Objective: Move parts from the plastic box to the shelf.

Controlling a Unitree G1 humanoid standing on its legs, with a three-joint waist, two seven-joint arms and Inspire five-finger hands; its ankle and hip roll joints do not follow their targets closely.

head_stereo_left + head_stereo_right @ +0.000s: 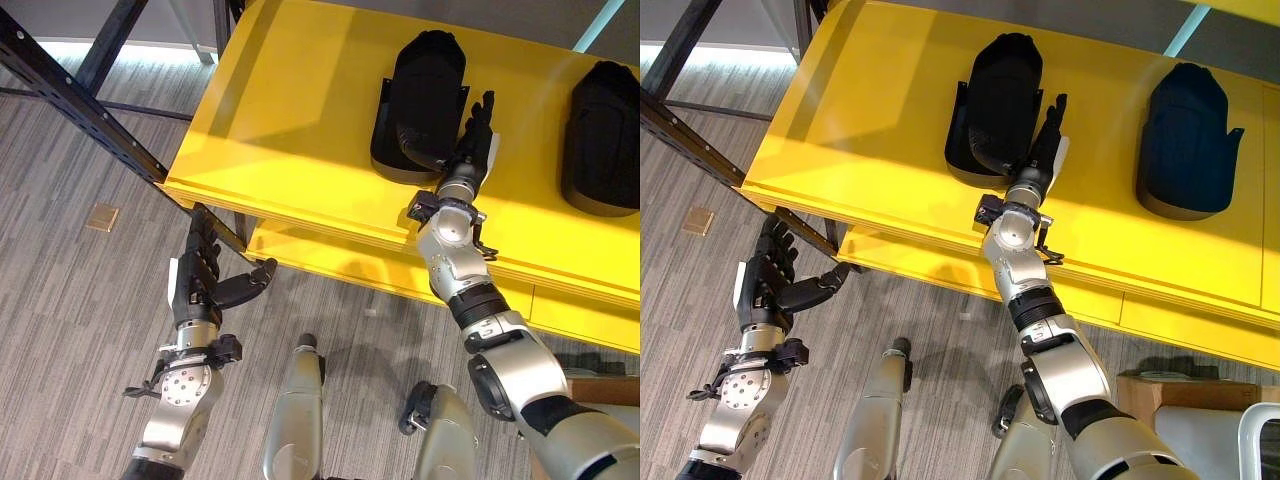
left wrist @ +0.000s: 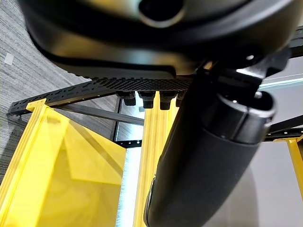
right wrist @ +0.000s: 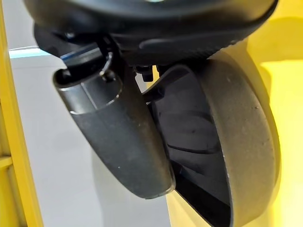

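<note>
Our right hand [image 1: 470,140] rests on yellow shelf board [image 1: 290,120], fingers straight along black moulded plastic part [image 1: 420,105], thumb against its near end; real grip we cannot tell. Second black moulded part [image 1: 603,135] lies well apart. Left hand [image 1: 205,275] over floor, fingers relaxed, holding nothing.

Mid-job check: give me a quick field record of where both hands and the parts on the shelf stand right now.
shelf: yellow shelf, two black parts on its top board
part one: black part, lying on the shelf, right hand against its near end
part two: second black part, further to the robot's right, untouched
right hand: right hand over the shelf, fingers straight, alongside part one
left hand: left hand off the shelf, above the floor, fingers relaxed, holding nothing
plastic box: cannot tell
</note>
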